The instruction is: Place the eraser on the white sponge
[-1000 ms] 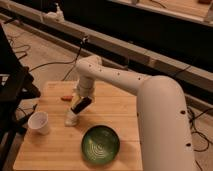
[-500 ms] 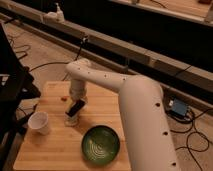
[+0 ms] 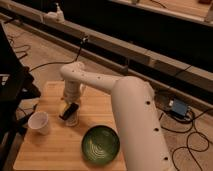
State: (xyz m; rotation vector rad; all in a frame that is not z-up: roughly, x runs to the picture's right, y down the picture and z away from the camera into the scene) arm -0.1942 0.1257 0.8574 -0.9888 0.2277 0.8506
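A white robot arm reaches across a light wooden table, its thick upper segment sweeping in from the lower right and bending at an elbow above the table's far side before dropping toward the left half of the tabletop. The gripper hangs low over the wood at the end of the arm, its dark end tilted at an angle, and whether it is spread or closed cannot be told from this view, nor whether it has hold of anything. The eraser appears as a small dark block right at the gripper's tip, lying slantwise, with a pale patch just beneath and beside it that looks to be the white sponge (the two are too close and too blurred to say whether they touch). A white paper cup stands upright to the left of the gripper, near the table's left edge and apart from the dark block. A round green bowl with ringed markings sits on the wood nearer the front, to the right of the gripper and partly beside the arm's bulk. Black cables trail over the floor behind the table, and a small blue box lies on the floor to the right
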